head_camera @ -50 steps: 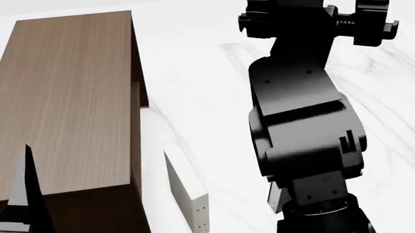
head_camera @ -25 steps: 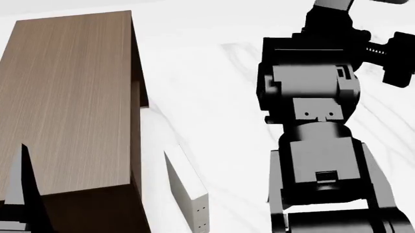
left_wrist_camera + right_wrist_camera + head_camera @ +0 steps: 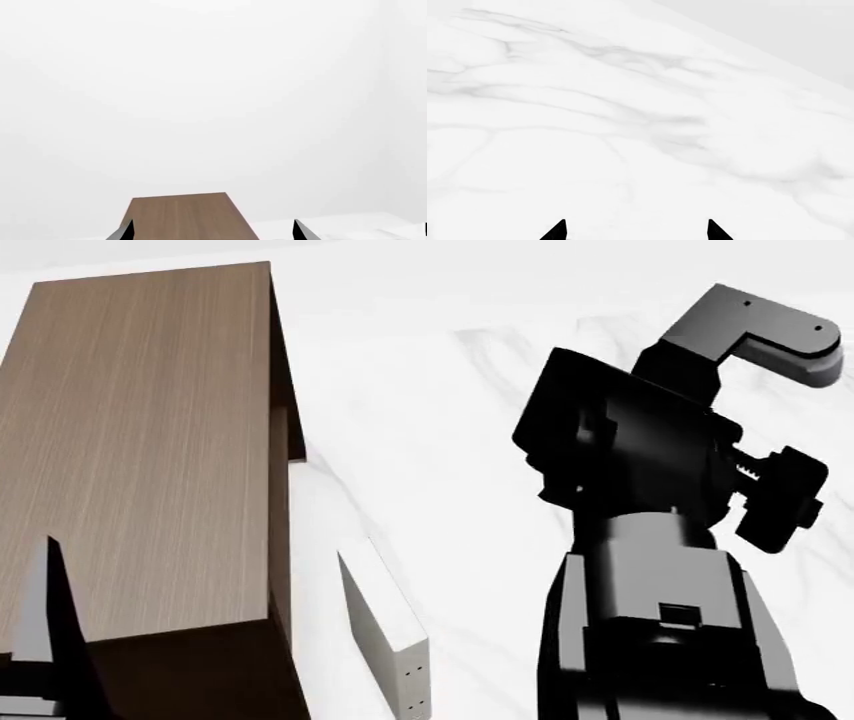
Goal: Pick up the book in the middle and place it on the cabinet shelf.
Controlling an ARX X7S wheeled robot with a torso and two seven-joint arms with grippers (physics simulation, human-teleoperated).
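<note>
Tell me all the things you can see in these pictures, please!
cabinet: one, dark brown wood with a lighter brown top, at the head view's left, standing on the table.
off-white book: one, off-white with small dots, upright on the table beside the cabinet.
table: one, white marble with grey veins, under everything.
dark grey book: none in view.
left gripper: one, black, fingertips apart, empty, in front of the cabinet.
right gripper: one, black, fingertips apart, empty, above bare marble.
right arm: one, black and grey, at the head view's right.
</note>
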